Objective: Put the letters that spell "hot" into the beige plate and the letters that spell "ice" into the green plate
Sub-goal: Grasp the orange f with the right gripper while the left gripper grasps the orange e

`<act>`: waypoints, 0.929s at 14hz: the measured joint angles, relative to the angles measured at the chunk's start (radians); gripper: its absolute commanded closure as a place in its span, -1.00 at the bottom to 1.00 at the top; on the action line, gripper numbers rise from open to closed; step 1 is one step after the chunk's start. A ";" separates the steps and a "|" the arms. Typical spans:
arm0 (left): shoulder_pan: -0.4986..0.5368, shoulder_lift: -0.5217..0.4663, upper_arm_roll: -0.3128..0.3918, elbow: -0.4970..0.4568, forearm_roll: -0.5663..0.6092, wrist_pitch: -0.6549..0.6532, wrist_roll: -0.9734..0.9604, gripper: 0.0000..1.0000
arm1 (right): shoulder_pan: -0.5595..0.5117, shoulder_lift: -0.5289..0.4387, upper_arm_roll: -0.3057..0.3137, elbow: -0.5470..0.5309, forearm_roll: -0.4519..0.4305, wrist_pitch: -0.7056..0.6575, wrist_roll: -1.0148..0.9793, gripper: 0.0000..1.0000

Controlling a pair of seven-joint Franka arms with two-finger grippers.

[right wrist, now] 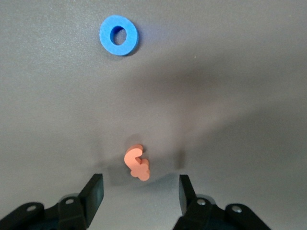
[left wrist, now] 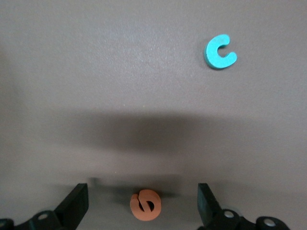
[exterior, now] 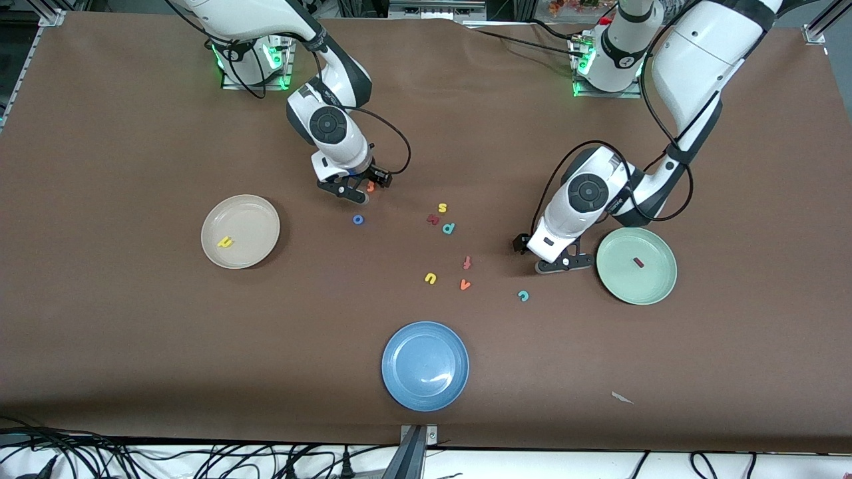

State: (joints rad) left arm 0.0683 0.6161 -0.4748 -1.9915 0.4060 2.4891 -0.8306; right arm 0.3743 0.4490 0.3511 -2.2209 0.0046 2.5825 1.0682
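Illumination is even and diffuse from overhead; the table point(exterior: 133, 332) shows no hard glare; the blue plate point(exterior: 425, 366) carries one small highlight. Both wrist views are sharp; broad soft shadows fall across the table surface.

No readable text or labels.

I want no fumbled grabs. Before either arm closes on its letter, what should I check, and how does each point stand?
1. Small orange foam t lies on the table between the right gripper fingers: ok.
2. Right jaws stand apart, clear of the t: ok.
3. Small orange foam e lies between the open left gripper fingers: ok.
4. Round beige plate holds only the yellow h; round pale green plate holds only the dark red i: ok.
5. Blue ring o and teal c lie clear of both grabs: ok.
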 measured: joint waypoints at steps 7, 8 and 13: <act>-0.031 0.011 0.000 -0.002 0.004 0.002 -0.054 -0.27 | 0.000 0.003 -0.005 -0.001 -0.016 0.014 0.000 -0.31; -0.031 0.011 0.001 -0.002 0.004 0.002 -0.054 -0.21 | 0.000 0.003 -0.008 -0.002 -0.024 0.016 0.000 -0.31; -0.028 0.010 0.004 -0.001 0.004 0.002 -0.054 -0.04 | 0.001 0.007 -0.014 -0.003 -0.036 0.017 0.000 -0.22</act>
State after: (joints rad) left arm 0.0401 0.6265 -0.4709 -1.9925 0.4099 2.4908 -0.8844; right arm 0.3754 0.4556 0.3376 -2.2239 -0.0316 2.5998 1.0682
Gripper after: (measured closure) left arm 0.432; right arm 0.344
